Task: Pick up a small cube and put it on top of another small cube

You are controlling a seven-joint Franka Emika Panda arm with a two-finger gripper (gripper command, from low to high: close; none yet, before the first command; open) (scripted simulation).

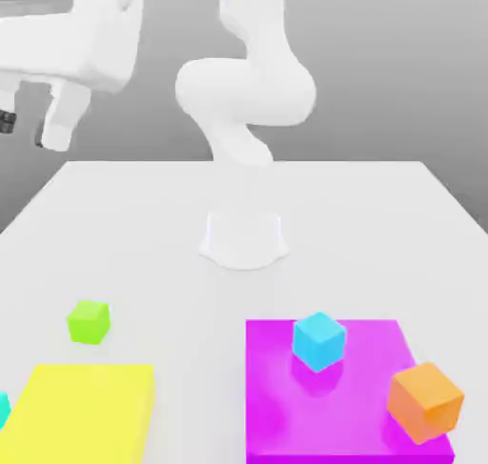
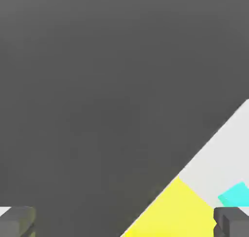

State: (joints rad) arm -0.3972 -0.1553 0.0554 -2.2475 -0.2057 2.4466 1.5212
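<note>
A white table [image 1: 143,233] carries the arm's base [image 1: 243,238], a magenta mat [image 1: 343,414] on the exterior view's right and a yellow mat [image 1: 86,414] on its left. An orange cube [image 1: 425,401] and a sky-blue cube [image 1: 318,341] sit on the magenta mat, the green cube [image 1: 89,322] rests on bare table just beyond the yellow mat, and the teal cube [image 1: 3,410] lies at the yellow mat's left edge. The gripper [image 2: 124,221] hangs high above the table's left side with fingers [image 2: 17,221] spread wide and empty.
</note>
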